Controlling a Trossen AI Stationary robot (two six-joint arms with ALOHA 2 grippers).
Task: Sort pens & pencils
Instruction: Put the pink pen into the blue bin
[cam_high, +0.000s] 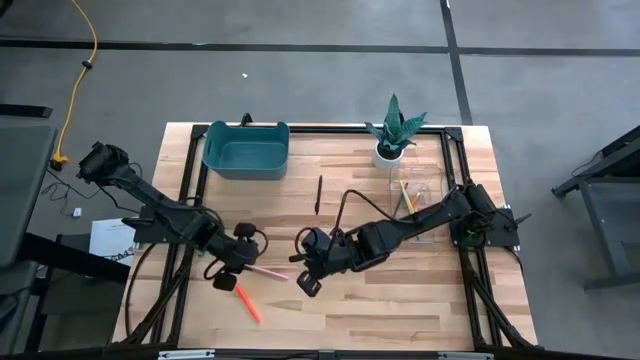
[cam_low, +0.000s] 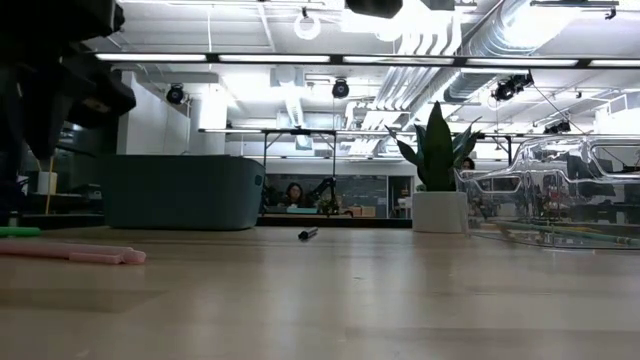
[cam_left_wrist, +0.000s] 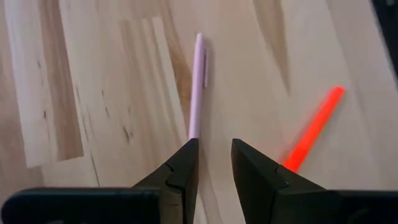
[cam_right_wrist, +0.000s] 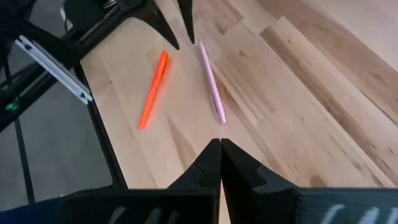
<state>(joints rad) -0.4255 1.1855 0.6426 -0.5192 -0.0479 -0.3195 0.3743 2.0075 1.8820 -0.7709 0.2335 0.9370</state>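
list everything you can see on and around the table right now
pink pen: 1, pale pink, on the wood at the left gripper's tips
red-orange pen: 1, near front edge
black pen: 1, mid-table
green pen: 1, low view's far left
bin: 1, teal, back left
plant: 1, green in white pot, back right
clear tray: 1, right, slim sticks inside
left gripper: open, over pink pen's end
right gripper: shut, mid-front
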